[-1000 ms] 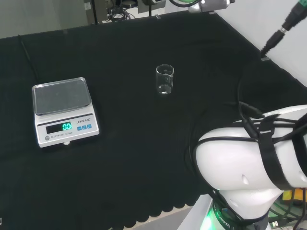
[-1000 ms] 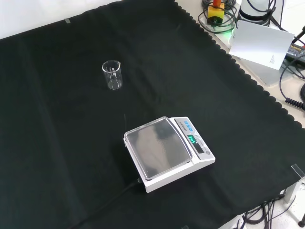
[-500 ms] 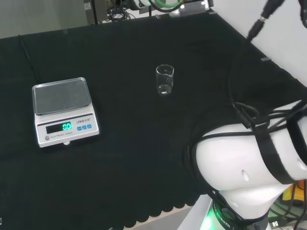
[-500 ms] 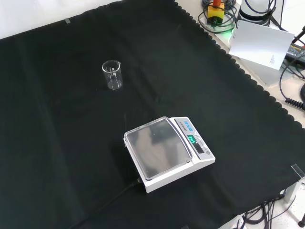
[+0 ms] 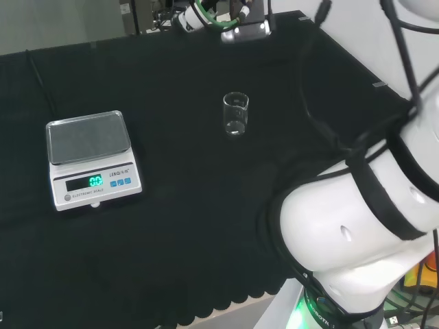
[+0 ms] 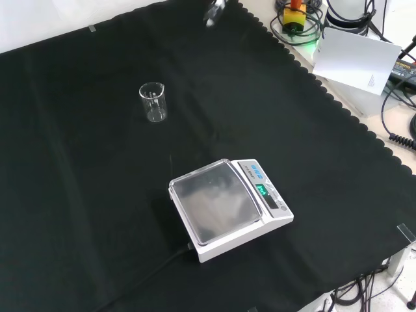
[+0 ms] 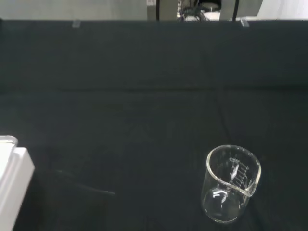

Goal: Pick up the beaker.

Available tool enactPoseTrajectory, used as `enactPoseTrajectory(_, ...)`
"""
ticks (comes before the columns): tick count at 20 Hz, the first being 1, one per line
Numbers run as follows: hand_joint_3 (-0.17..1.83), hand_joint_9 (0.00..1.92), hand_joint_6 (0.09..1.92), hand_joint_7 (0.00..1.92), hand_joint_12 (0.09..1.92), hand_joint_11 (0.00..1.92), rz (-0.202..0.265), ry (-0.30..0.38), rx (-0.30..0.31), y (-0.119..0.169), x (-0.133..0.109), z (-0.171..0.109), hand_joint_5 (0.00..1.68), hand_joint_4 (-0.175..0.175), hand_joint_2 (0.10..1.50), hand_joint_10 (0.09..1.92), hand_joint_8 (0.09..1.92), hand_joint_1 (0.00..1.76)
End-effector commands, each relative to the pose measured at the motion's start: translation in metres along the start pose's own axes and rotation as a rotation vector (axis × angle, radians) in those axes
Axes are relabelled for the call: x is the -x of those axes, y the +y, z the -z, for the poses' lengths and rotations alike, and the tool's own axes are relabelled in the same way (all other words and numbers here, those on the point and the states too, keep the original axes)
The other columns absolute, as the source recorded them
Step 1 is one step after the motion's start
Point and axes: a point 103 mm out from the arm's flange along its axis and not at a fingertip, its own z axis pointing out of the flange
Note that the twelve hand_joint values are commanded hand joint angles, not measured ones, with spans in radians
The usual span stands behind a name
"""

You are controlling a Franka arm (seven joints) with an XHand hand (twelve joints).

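Observation:
A small clear glass beaker [image 5: 235,114] stands upright and empty on the black cloth, near the middle of the head view. In the front view the beaker [image 6: 153,103] is at the upper left, and in the wrist view the beaker [image 7: 231,184] is close by, with its printed scale and spout showing. A blurred pale part of the hand [image 6: 213,12] enters at the front view's top edge, well above and to the right of the beaker. It touches nothing. The hand is open.
A white electronic scale [image 5: 91,159] with a steel pan and a lit green display stands at the left of the head view. In the front view the scale [image 6: 227,207] is lower, at the centre, with a black cord trailing from it. The arm's white links [image 5: 357,233] are at the right.
The arm has swung: its links rose at the head view's right, and its end came in at the top of the head and front views. Beaker and scale have not moved.

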Motion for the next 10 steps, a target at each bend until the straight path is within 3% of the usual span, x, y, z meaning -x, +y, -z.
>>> enactPoseTrajectory(1,0.20,0.11,0.09,0.00,1.44,0.00,-0.074,0.055,-0.029,0.068,0.052,-0.059,0.05,0.014,0.74,0.80,0.50,0.54)
enactPoseTrajectory(6,0.20,0.11,0.09,0.00,1.44,0.00,-0.092,0.074,-0.108,0.076,0.067,-0.106,0.05,0.015,0.73,0.80,0.49,0.54)
enactPoseTrajectory(10,0.20,0.10,0.09,0.00,1.43,0.00,-0.092,0.086,-0.120,0.072,0.068,-0.130,0.05,0.015,0.73,0.80,0.47,0.54)
